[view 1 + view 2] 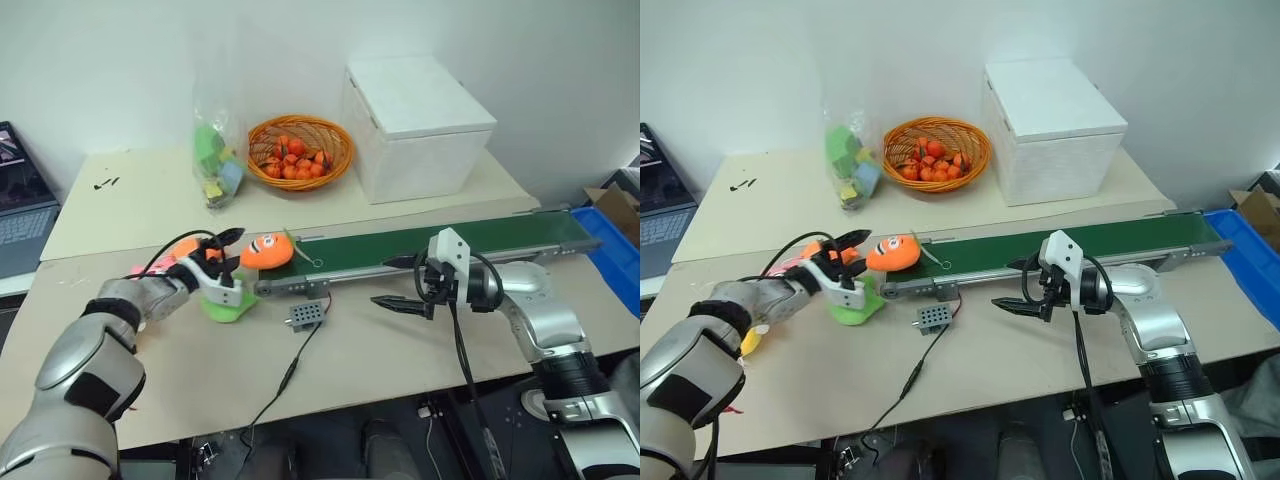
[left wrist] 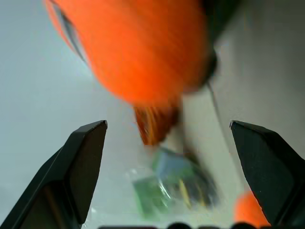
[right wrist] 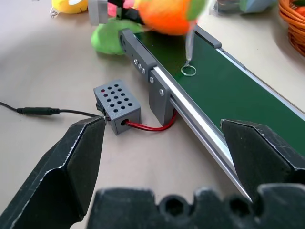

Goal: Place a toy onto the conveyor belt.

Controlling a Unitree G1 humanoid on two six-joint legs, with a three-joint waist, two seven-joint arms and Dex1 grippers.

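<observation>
Orange plush toy (image 1: 266,250): on conveyor belt (image 1: 440,245) left end, just beyond the spread-fingered, empty left gripper (image 1: 222,252); right gripper (image 1: 400,283) likewise agape, farther off.

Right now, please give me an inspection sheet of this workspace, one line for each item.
Surface: beige table, mostly bare in front.
Job's things: toy lies on the left end of the conveyor belt.
Clutter: green plush beside the belt end; basket; plastic bag; white box.
Grippers: left gripper open, just beside the toy; right gripper open, holding nothing.
Cables: black cable runs from the small grey box over the front edge.
Surroundings: laptop at left, blue bin at right.
</observation>
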